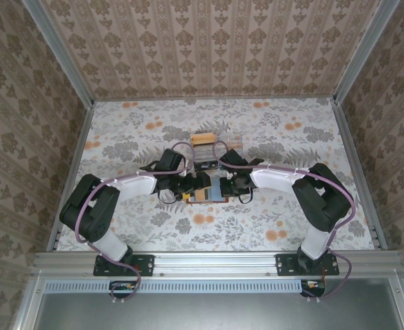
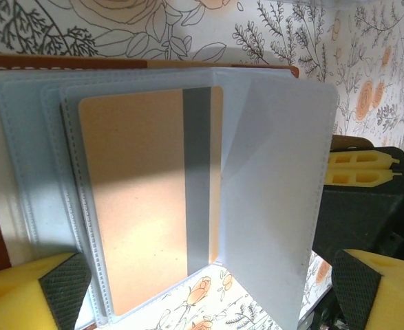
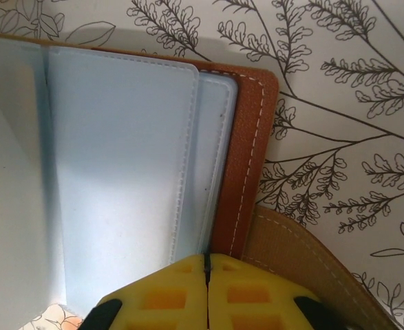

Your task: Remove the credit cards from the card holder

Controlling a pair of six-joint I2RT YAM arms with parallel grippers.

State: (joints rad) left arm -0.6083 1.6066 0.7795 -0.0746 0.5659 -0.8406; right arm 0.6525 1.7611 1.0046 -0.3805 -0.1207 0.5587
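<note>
The card holder (image 1: 208,192) lies open on the flowered table between both arms, reddish-brown outside with blue-grey sleeves (image 2: 23,172). One tan credit card (image 2: 133,199) with a grey stripe sits in a clear sleeve, and another sleeve page (image 2: 277,199) stands upright beside it. My left gripper (image 2: 212,299) is open wide, its yellow fingers (image 2: 16,299) on either side of the sleeves' near edge and touching nothing. My right gripper (image 3: 207,292) is shut, resting at the card holder's (image 3: 119,151) right edge where the lining meets the brown cover (image 3: 246,158).
A clear plastic compartment box (image 1: 215,143) with a tan item stands just behind the holder. A tan leather flap (image 3: 312,268) runs under the right fingers. The right gripper's black body (image 2: 367,206) is close on the left gripper's right. Patterned walls ring the table.
</note>
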